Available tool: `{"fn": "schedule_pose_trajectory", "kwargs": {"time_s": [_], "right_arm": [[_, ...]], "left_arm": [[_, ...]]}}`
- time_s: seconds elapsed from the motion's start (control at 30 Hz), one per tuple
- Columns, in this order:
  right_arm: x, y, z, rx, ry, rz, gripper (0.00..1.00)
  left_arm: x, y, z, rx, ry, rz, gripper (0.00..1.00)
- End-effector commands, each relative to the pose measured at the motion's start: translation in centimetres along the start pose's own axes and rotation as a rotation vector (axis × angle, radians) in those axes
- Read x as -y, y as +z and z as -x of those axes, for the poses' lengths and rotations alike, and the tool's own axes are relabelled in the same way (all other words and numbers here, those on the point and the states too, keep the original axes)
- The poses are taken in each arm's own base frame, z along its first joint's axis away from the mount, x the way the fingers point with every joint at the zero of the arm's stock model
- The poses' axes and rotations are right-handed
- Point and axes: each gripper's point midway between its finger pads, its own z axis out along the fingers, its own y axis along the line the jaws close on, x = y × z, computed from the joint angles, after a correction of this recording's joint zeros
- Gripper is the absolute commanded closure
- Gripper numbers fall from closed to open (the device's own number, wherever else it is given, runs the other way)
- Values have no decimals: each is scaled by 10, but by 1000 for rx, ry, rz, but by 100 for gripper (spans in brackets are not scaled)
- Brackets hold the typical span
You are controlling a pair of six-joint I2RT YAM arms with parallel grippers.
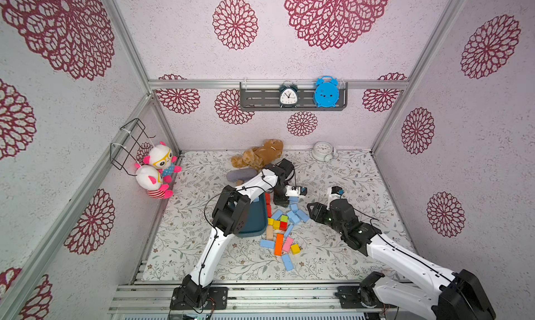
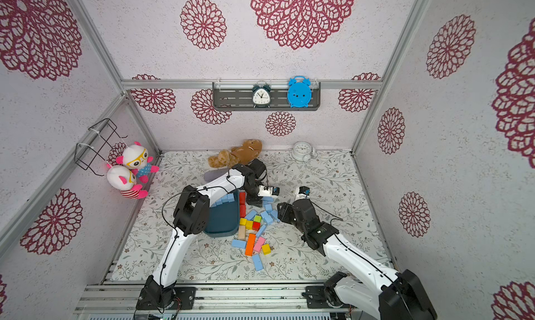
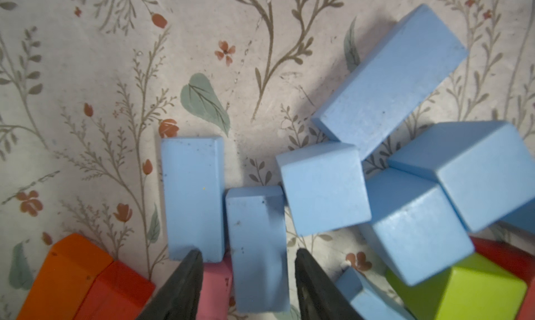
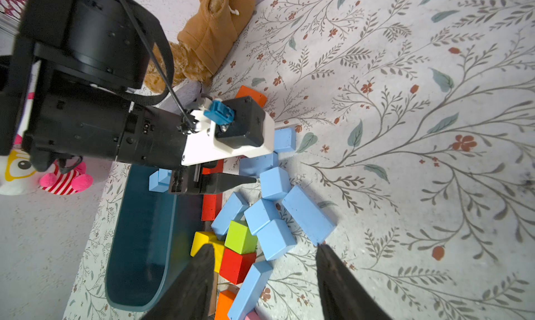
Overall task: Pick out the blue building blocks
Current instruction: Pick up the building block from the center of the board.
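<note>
**Mara:** Where were the blue building blocks (image 1: 295,214)?

**Jon:** Most of them lay in a loose heap on the floral cloth (image 1: 347,182), just beside the long side of the teal tray (image 1: 254,221). They were mixed in with red, yellow and green pieces. A small group of blue blocks (image 2: 224,199) sat inside the tray at its far end. A few single ones lay on the cloth nearer the arm bases.

**Mara:** And the left gripper (image 3: 249,250)?

**Jon:** It pointed down over the far end of the heap. Its jaws stood apart on either side of a blue bar (image 3: 254,217) that lay flat on the cloth. A thin gap showed on each side of the bar, so nothing was clamped. A pink block (image 3: 215,286) lay just beside the bar, next to one finger.

**Mara:** What about the right gripper (image 4: 265,246)?

**Jon:** Its jaws were wide apart and held nothing. In the wrist view a blue cube (image 4: 278,237) lay on the cloth between the fingertips. A green cube (image 4: 240,237) and a red cube (image 4: 237,265) sat just beside it. Whether the fingers touched the cloth could not be told.

**Mara:** Did the two grippers touch?

**Jon:** No. They stood by the far part of the heap, near each other but apart.
</note>
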Motion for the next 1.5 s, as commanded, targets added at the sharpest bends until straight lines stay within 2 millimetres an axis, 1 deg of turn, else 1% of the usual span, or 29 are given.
{"fn": "schedule_pose_trajectory", "kwargs": {"time_s": [0.0, 0.1, 0.2, 0.23, 0.33, 0.43, 0.57, 0.67, 0.8, 0.97, 1.03, 1.2, 1.33, 1.47], "right_arm": [[0, -6, 11, 44, -6, -5, 41], [2, -6, 10, 45, -7, -9, 41], [3, -6, 10, 43, -9, -11, 41], [3, -6, 9, 42, -9, -13, 41], [5, -6, 9, 41, -9, -17, 41], [6, -6, 9, 44, -7, -18, 41], [7, -3, 15, 79, 7, -20, 41], [3, -4, 20, 86, 5, -13, 40], [10, -11, 23, 111, 14, -44, 40], [13, -14, 21, 129, 40, -31, 40], [11, -14, 21, 125, 39, -22, 40], [7, -11, 21, 111, 25, -7, 40], [7, -12, 24, 108, 14, -20, 40], [8, -12, 26, 107, 12, -29, 40]], "left_arm": [[24, 6, -8, -50, 80, -84, 45], [19, 8, -7, -50, 69, -60, 45], [16, 13, -6, -47, 54, -50, 53], [15, 15, -5, -45, 46, -47, 53], [17, 17, -4, -45, 42, -57, 53], [21, 13, -3, -41, 37, -66, 52], [23, 11, -1, -20, 20, -59, 48], [25, 11, 2, 0, 3, -64, 49], [30, 6, 3, 0, -14, -86, 50], [27, -15, 8, 57, -81, -77, 49], [26, -19, 9, 75, -93, -70, 46], [15, -7, 3, 40, -102, -18, 43], [6, 0, -1, 14, -104, 3, 43], [3, 7, -4, 2, -92, 15, 43]]}}
